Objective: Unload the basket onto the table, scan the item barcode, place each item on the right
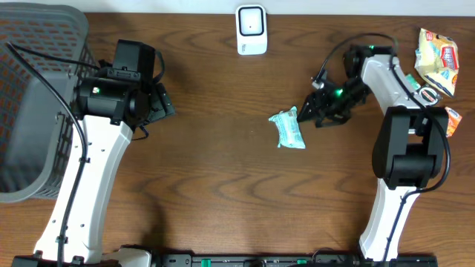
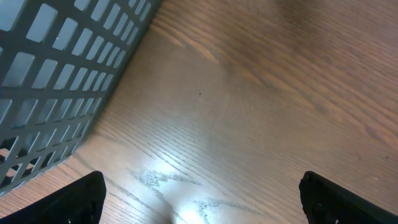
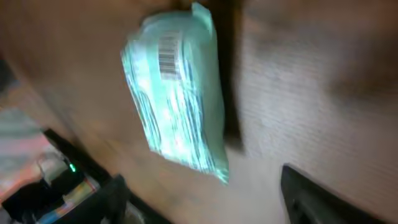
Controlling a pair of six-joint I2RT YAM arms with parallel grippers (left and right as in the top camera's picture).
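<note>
Left jaws and right jaws both stand wide open, empty. Just ahead of the right jaws one pale green packet (image 3: 177, 93) lies flat on the tabletop (image 1: 223, 185), its white barcode (image 3: 168, 53) facing up. Farther back stands one white scanner (image 1: 251, 30); far left, one grey basket (image 1: 30, 111).

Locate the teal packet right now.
In the overhead view the teal packet lies on the table just right of centre, beside the right gripper, below the scanner.

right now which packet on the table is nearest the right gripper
The mint-green packet mid-table, just beside the right gripper. The yellow snack bag and orange packet lie at the far right edge.
</note>
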